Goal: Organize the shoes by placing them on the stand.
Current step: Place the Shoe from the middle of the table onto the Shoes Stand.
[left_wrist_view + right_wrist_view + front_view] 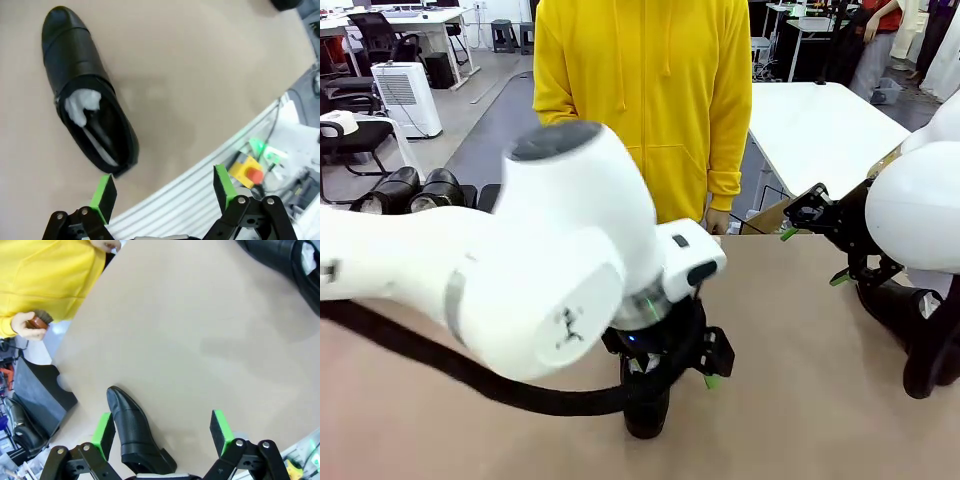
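A glossy black shoe [82,90] with white stuffing inside lies on the tan table, its heel just ahead of my left gripper [164,189], which is open and empty. From the front that gripper [670,375] hangs right over this shoe [645,415]. My right gripper [164,432] is open too, with a second shoe [132,432] on the table between its fingers, close to the left pad and not gripped. In the front view the right gripper [813,256] hovers above that shoe [910,325]. Two more shoes [415,188] sit at the far left on what looks like the black stand [480,195], mostly hidden.
A person in a yellow hoodie [640,90] stands at the far edge, one hand holding a small brown object [37,320]. My left arm [520,270] blocks much of the table's left half. The near table edge and a yellow-and-red button box [247,172] lie beside the left gripper.
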You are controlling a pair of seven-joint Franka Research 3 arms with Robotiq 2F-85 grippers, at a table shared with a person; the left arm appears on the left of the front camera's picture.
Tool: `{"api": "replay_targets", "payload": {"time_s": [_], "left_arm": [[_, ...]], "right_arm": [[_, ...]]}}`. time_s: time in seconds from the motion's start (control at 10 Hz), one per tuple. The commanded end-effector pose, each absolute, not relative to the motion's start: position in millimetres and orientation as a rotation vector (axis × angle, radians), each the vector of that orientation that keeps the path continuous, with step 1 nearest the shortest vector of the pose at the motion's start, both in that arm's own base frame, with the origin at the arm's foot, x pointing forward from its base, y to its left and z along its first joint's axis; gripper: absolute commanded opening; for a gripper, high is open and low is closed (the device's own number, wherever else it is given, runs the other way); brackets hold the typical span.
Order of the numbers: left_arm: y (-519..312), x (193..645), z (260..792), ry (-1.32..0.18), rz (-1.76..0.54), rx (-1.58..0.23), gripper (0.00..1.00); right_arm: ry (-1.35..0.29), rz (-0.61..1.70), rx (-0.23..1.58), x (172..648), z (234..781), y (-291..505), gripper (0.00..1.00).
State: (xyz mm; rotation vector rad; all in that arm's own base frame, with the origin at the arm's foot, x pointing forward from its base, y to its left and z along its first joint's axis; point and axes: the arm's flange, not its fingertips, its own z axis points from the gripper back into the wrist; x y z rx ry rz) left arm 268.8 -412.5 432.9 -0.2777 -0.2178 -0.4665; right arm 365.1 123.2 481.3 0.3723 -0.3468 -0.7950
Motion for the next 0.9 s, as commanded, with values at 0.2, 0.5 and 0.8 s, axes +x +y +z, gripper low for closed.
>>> {"api": "replay_targets", "payload": {"time_s": [0.2, 0.5, 0.8], "left_arm": [[-447, 289, 411, -0.274, -0.428, -0.172, 1.0], [-458, 300, 391, -0.236, -0.275, -0.212, 1.0], [-466, 310, 374, -0.224, -0.186, -0.165, 1.0]], "right_arm": [[-0.358, -0.773, 0.376, 366, 482, 122, 1.0], [-0.358, -0.773, 0.376, 366, 482, 122, 1.0], [-0.358, -0.773, 0.376, 366, 482, 122, 1.0]]}}
